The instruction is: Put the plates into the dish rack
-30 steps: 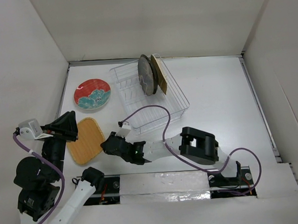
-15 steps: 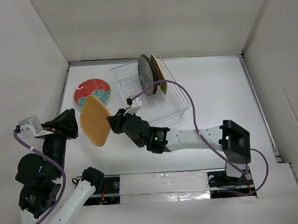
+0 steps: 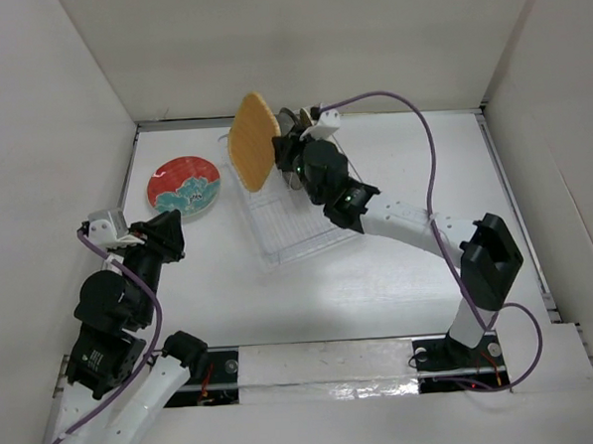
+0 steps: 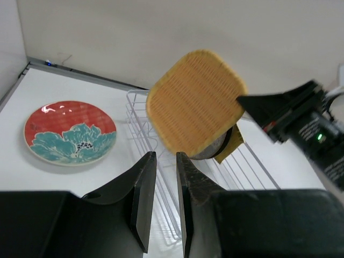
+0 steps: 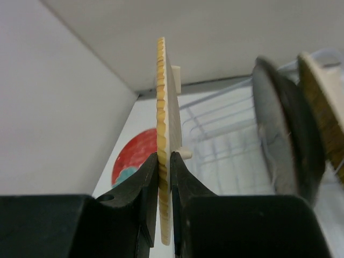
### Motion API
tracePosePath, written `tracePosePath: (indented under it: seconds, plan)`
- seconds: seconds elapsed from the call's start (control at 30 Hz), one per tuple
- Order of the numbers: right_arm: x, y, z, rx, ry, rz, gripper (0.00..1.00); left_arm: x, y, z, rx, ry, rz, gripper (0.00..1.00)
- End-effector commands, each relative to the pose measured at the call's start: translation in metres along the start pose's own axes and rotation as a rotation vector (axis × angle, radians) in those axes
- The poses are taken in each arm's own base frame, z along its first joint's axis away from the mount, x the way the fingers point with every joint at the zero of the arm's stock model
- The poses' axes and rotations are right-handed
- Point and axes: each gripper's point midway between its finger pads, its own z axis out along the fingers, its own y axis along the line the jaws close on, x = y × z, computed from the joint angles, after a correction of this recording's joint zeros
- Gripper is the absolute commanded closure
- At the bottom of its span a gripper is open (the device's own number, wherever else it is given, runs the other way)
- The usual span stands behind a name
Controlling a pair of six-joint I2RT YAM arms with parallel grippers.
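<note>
My right gripper (image 3: pixel 285 148) is shut on the yellow ribbed plate (image 3: pixel 252 140) and holds it upright, on edge, above the far left end of the clear dish rack (image 3: pixel 306 221). In the right wrist view the jaws (image 5: pixel 164 158) pinch the plate's edge (image 5: pixel 163 97). A dark plate (image 5: pixel 279 134) and a mustard plate with a cream rim (image 5: pixel 322 107) stand in the rack's far end. The red plate with the teal pattern (image 3: pixel 183 186) lies flat on the table left of the rack. My left gripper (image 3: pixel 173 233) is empty, its jaws a narrow gap apart (image 4: pixel 165 161).
White walls close the table in at the back and both sides. The right arm's purple cable (image 3: pixel 410 107) arcs over the rack. The rack sits at an angle, its near end (image 3: pixel 278 253) toward the arms.
My right gripper lifted the yellow ribbed plate off the table at the left, turned it upright and carried it to above the rack's far end. The left arm swung in toward the middle.
</note>
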Motion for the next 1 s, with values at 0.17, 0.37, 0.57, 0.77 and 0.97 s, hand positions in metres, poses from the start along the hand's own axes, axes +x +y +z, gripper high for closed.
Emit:
tracePosePath:
  seconds: [0.17,0.37,0.57,0.77,0.97]
  plan:
    - [-0.108,0.000,0.051,-0.042,-0.224,-0.152,1.00,0.019,-0.009,0.017,0.037,0.009,-0.021,0.80]
    - [-0.103,-0.005,0.080,-0.031,-0.218,-0.337,1.00,0.030,-0.021,0.025,0.088,0.048,-0.021,0.78]
    - [-0.091,-0.020,0.092,0.027,-0.208,-0.453,1.00,0.039,-0.018,0.031,0.068,0.062,-0.006,0.78]
    - [-0.074,-0.035,0.090,0.035,-0.172,-0.454,1.00,0.045,-0.022,0.035,0.085,0.090,-0.010,0.78]
    - [-0.043,-0.044,0.077,0.035,-0.116,-0.445,1.00,0.044,-0.021,0.038,0.073,0.094,-0.019,0.77]
